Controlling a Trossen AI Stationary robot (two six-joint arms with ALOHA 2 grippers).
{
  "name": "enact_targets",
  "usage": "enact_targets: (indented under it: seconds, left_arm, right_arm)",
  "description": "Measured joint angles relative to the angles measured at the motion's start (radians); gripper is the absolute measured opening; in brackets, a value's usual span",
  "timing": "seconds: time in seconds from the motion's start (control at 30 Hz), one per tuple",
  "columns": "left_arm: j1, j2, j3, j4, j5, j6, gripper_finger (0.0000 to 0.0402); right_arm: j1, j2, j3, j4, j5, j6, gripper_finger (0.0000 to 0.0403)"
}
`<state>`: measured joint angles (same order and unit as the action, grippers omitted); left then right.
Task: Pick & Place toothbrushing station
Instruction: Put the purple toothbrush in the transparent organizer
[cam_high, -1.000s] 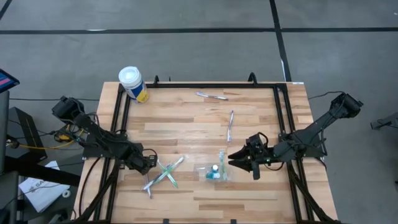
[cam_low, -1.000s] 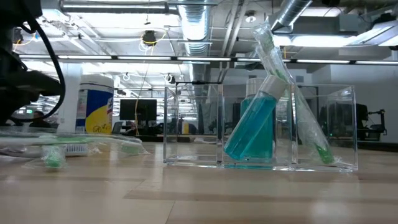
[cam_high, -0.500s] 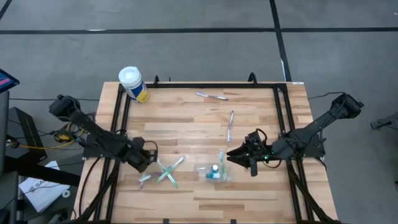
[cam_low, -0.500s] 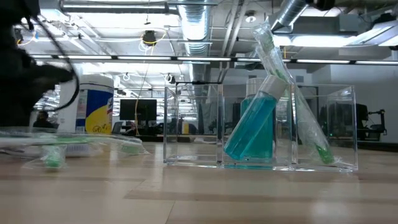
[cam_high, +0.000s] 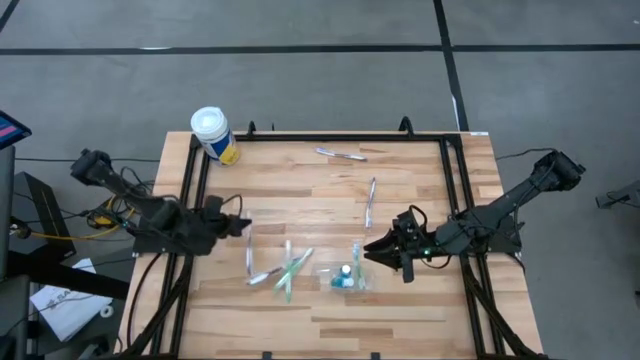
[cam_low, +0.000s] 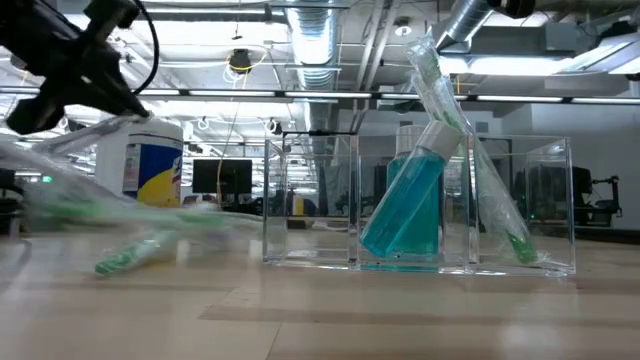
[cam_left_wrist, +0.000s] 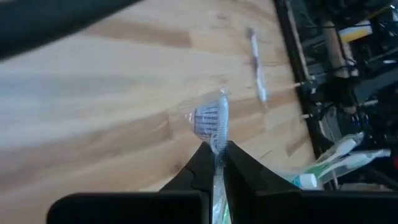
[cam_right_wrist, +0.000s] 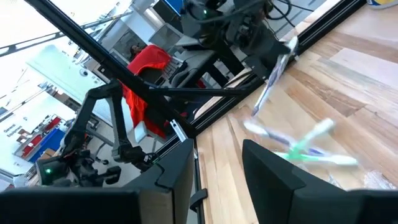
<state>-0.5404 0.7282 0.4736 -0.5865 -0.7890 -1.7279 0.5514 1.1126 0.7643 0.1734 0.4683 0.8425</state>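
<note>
- Left gripper (cam_high: 240, 226) raised above the table's left side, fingers pinched on a wrapped white-bristled toothbrush (cam_left_wrist: 212, 118); the brush hangs down from the fingers in the high view (cam_high: 248, 252).
- Loose bundle of thin green and white toothbrushes (cam_high: 290, 268) lies on the light wooden slatted table (cam_high: 300, 320), between the left gripper and the cup.
- Small clear plastic cup (cam_high: 345, 277) sits near the table's middle front, holding a teal-blue tube (cam_low: 405, 205) and a green-tipped brush (cam_low: 495, 195), both leaning.
- Right gripper (cam_high: 376, 251) hovers just right of the cup, fingers spread apart, holding nothing.
- Two more wrapped toothbrushes lie farther back (cam_high: 341, 154), (cam_high: 370, 200).
- White-capped canister with yellow label (cam_high: 213, 135) at the rear left corner.
</note>
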Motion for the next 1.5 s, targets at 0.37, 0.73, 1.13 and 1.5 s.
enact_targets:
  seconds: [0.37, 0.73, 1.13, 1.5]
  left_arm:
    - [0.069, -0.023, 0.001, 0.590, -0.101, 0.752, 0.0006]
    - [0.158, 0.191, 0.003, 1.049, -0.041, 1.068, 0.0006]
    - [0.164, 0.569, 0.131, 1.241, 0.096, 1.097, 0.0006]
    - [0.166, 0.724, 0.224, 1.350, 0.147, 1.198, 0.0006]
  right_arm:
    - [-0.011, 0.000, 0.000, 0.004, 0.000, 0.004, 0.0127]
    - [-0.044, 0.000, 0.000, 0.019, -0.026, 0.004, 0.0127]
    - [-0.044, 0.000, 0.000, 0.025, -0.026, 0.023, 0.0127]
    - [-0.044, 0.000, 0.000, 0.018, -0.056, 0.047, 0.0127]
